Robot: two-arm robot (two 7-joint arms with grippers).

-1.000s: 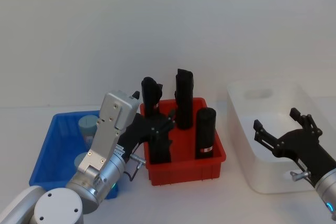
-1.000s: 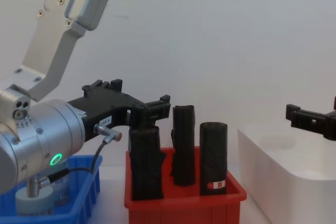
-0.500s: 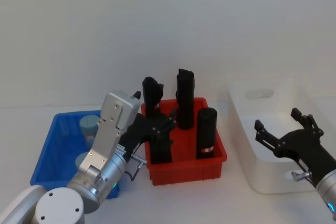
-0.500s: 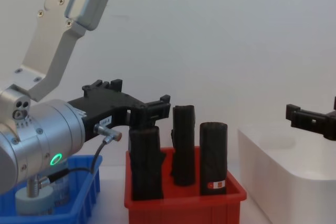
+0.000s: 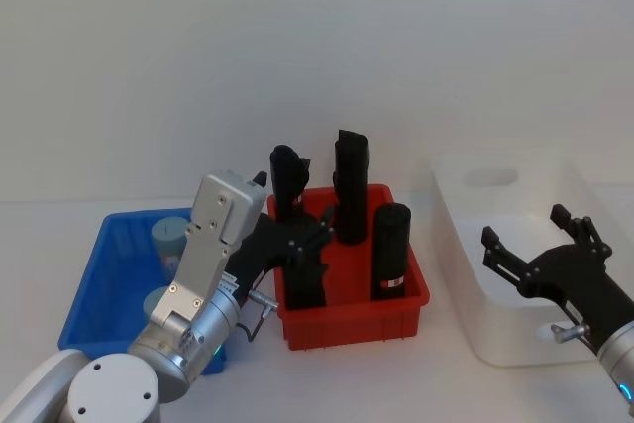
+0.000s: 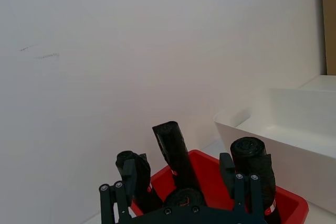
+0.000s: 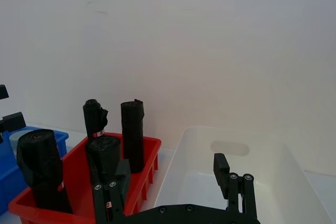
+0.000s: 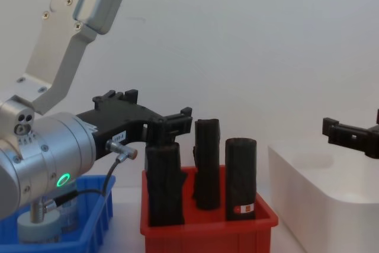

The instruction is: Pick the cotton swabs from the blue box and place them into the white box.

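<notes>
Two cotton swabs jars [image 5: 168, 237] [image 5: 158, 300] with pale grey-blue lids stand in the blue box [image 5: 104, 279] at the left. My left gripper [image 5: 292, 210] hangs open above the left part of the red bin, holding nothing. In the chest view it [image 8: 157, 105] sits higher than a jar [image 8: 38, 226]. The white box [image 5: 451, 235] stands at the right. My right gripper [image 5: 525, 227] hovers open over its near part, with nothing between the fingers. Both wrist views show spread fingers [image 6: 107, 195] [image 7: 231, 177].
A red bin [image 5: 408, 296] holding several tall black rolls [image 5: 389, 250] stands between the blue and white boxes. One roll rises just under my left gripper. A plain white wall closes the back of the table.
</notes>
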